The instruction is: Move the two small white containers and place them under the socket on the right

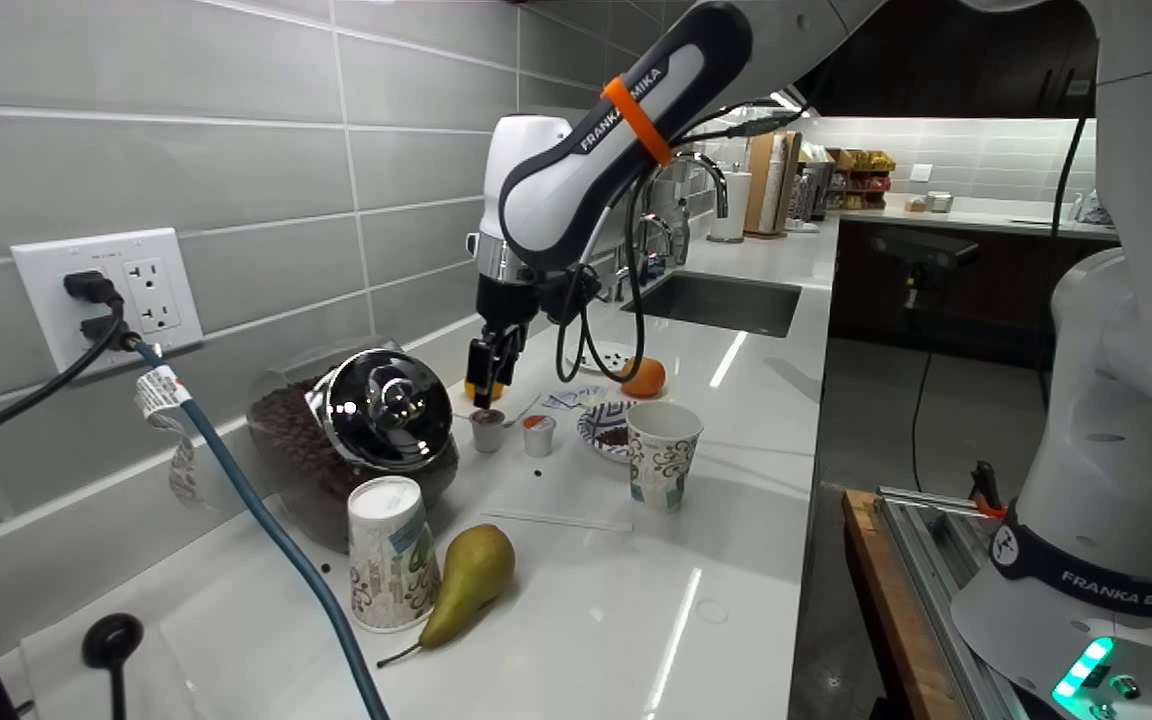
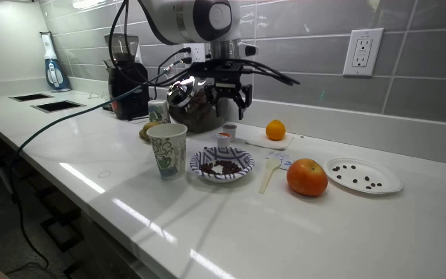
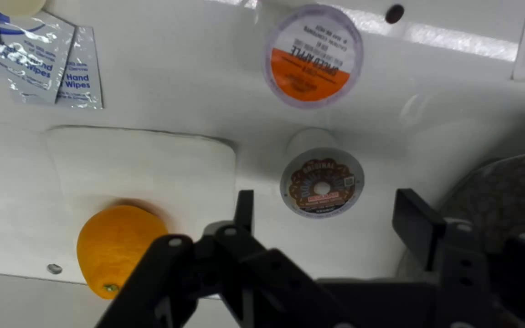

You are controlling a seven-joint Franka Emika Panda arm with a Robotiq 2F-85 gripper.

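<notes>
Both jaws of your gripper (image 3: 328, 214) are spread pretty wide, holding nothing. In your wrist view the brown-lidded container (image 3: 321, 180) sits mid-frame, the orange-and-white-lidded one (image 3: 313, 57) top middle. Your socket (image 2: 363, 52)'s upper right in an exterior view.

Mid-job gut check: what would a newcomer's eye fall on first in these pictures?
Probably the open gripper, hanging above the brown-lidded white container. After that, likely the shiny jar lid, behind the upturned paper cup in an exterior view, then the red-orange fruit, beside the white plate.
</notes>
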